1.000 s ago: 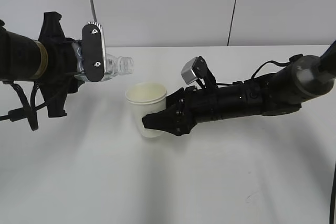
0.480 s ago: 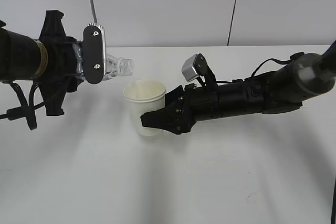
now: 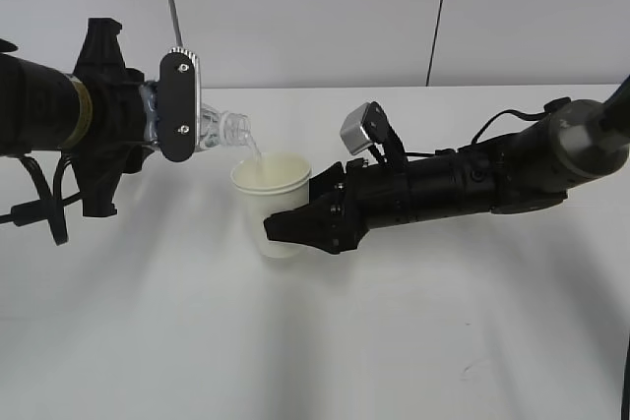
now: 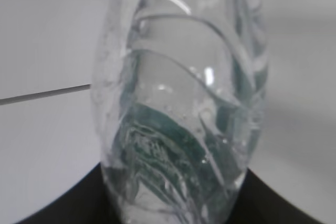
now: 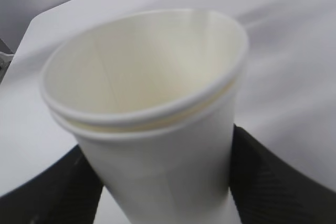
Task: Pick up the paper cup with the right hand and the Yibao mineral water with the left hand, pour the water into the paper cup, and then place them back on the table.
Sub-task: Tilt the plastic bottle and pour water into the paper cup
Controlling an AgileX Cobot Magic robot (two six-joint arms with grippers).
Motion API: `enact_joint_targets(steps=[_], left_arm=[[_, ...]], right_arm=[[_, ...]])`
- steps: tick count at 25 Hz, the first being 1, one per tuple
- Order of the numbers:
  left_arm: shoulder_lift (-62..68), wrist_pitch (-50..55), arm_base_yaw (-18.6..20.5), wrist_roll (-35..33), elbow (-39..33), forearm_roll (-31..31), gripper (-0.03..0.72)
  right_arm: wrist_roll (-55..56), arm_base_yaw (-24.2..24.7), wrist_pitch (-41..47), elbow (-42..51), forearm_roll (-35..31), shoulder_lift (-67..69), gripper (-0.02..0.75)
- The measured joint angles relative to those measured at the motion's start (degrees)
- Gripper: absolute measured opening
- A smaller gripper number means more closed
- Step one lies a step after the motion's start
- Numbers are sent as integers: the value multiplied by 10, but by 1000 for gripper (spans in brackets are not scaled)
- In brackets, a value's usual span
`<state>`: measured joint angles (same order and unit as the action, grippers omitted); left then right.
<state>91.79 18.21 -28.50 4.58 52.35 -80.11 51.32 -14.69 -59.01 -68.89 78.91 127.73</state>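
left hand [image 3: 180,105] clamped the yibao mineral water [image 3: 219,129], tipped, neck over the paper cup [image 3: 273,206]; right hand [image 3: 313,221] gripped the cup above the table [image 3: 394,341].

Plain white table [image 3: 325,341], soft shadows across it, tiny dark speck near front

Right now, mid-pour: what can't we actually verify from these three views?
- Water level in the paper cup: exterior view sees the outer wall and inner back wall, not the bottom; right wrist view is blurred and shows no clear waterline.
- Yibao mineral water label text: left wrist view is too close and distorted; in the exterior view the left hand finger plate covers it.
- Right hand finger contact: right wrist view cuts the fingers off at the bottom edge.
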Motion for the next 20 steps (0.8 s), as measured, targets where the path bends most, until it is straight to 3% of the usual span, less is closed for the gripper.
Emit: enact_joint_targets(steps=[20], left_arm=[[0,13,0,0,1,-28,321]], right_arm=[[5,0,0,0,3,0,537]])
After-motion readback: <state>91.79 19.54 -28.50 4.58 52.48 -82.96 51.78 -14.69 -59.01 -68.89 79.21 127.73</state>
